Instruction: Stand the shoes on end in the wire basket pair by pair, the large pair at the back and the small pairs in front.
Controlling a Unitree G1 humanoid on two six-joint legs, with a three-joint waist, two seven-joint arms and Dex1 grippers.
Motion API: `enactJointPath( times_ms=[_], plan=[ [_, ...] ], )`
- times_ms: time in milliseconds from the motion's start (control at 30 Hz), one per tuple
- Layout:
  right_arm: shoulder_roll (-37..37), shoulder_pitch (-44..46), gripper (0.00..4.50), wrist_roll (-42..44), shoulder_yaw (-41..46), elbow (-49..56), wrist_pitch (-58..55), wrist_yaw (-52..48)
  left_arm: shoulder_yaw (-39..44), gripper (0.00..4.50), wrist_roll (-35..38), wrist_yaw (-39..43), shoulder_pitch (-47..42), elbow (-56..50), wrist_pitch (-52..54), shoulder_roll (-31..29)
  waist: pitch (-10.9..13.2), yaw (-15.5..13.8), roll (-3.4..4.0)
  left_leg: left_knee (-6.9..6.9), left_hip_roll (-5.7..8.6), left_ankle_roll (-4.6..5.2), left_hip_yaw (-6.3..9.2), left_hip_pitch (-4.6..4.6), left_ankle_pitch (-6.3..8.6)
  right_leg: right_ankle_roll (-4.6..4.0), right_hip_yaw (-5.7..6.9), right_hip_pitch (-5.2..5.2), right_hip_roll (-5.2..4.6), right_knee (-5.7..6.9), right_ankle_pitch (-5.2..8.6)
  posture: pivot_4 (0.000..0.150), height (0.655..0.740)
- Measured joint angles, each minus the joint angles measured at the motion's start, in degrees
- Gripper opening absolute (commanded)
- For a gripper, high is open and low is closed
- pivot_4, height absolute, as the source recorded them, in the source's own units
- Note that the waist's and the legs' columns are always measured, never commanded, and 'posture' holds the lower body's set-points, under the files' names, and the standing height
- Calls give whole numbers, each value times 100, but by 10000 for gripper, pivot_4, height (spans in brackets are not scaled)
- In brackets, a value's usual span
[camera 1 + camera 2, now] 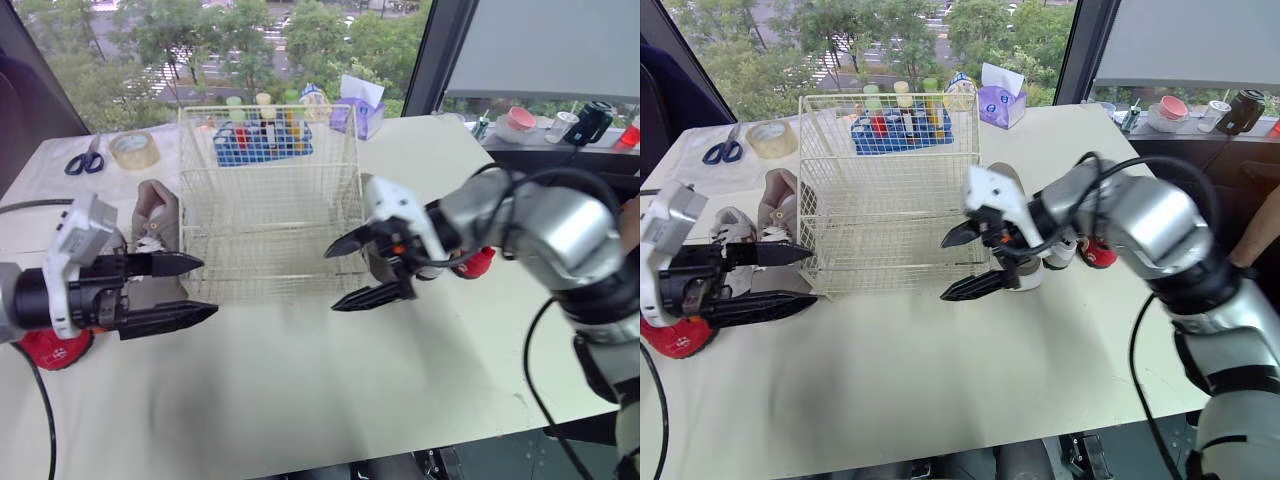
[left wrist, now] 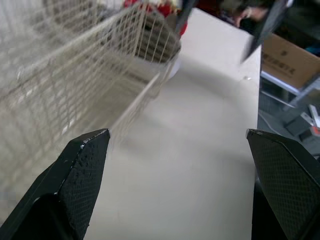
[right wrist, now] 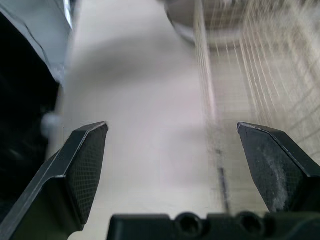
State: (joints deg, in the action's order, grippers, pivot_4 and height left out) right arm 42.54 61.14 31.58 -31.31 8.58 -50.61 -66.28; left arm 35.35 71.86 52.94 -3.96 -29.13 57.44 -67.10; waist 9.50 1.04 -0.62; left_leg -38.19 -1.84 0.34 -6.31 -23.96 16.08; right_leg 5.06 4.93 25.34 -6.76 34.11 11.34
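Wire basket [image 1: 268,160]: placed mid-table, upright, top open.
Left gripper [image 1: 206,287]: held raised near the basket's front left corner; jaws spread wide, nothing gripped.
Right gripper [image 1: 332,280]: held at the basket's front right corner; jaws spread wide, nothing gripped.
Tan shoe [image 1: 778,205]: seen on the table just beside the basket's left wall, outside it.
White shoe [image 1: 732,225]: laid next to the tan shoe, on the side away from the basket.
Red shoe [image 1: 55,348]: seen on the table, partly hidden by the left arm.
Grey-white shoe [image 1: 1025,270]: set beside the basket's right wall, partly hidden by the right gripper.
Second red shoe [image 1: 1098,252]: seen further right, near the right arm.
Table back: scissors [image 1: 84,160], tape roll [image 1: 134,150], blue rack [image 1: 262,140], tissue box [image 1: 358,110].
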Motion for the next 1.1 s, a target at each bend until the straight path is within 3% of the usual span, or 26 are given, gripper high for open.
enactJointPath(
  times_ms=[33, 133, 367, 733, 1100],
  plan=[
    [-89, 21, 44565, -126, -86, -123, 58, -5, -10, 45000, 25, -52, -34, -28, 0, 22, 0, -8, 0, 0, 0, -2, 1, 1, -1, 1, 0, 0, 1, 2, 1, 1500, 7400],
    [-347, 293, 36508, -974, -537, -695, 499, -30, -3, 45000, 289, -376, -57, -205, 5, 177, 0, -25, -2, -2, -1, -7, 6, 1, -4, 0, 2, -3, 1, 5, 1, 1500, 7400],
    [-358, 341, 834, -2000, -874, -734, 999, -317, 27, 45000, 745, -1010, -135, -541, -57, 325, -5, -30, -10, -8, 0, -18, 14, 30, -11, -5, 1, -33, 2, 8, 3, 1500, 7400],
    [-967, 225, 834, -3169, -891, -918, 1868, -200, -380, 45000, 721, -1337, -361, -567, -300, 597, -4, 80, -11, 0, -21, -48, 15, 59, -28, -14, 1, -43, 32, 29, 5, 1500, 7400],
    [-1473, 119, 834, -3161, -693, -416, 421, -32, -560, 45000, 410, -1249, -374, -467, -305, 598, -4, 118, -12, 3, -20, -49, 18, 56, -28, -19, 1, -40, 30, 32, 7, 1500, 7400]
  ],
)
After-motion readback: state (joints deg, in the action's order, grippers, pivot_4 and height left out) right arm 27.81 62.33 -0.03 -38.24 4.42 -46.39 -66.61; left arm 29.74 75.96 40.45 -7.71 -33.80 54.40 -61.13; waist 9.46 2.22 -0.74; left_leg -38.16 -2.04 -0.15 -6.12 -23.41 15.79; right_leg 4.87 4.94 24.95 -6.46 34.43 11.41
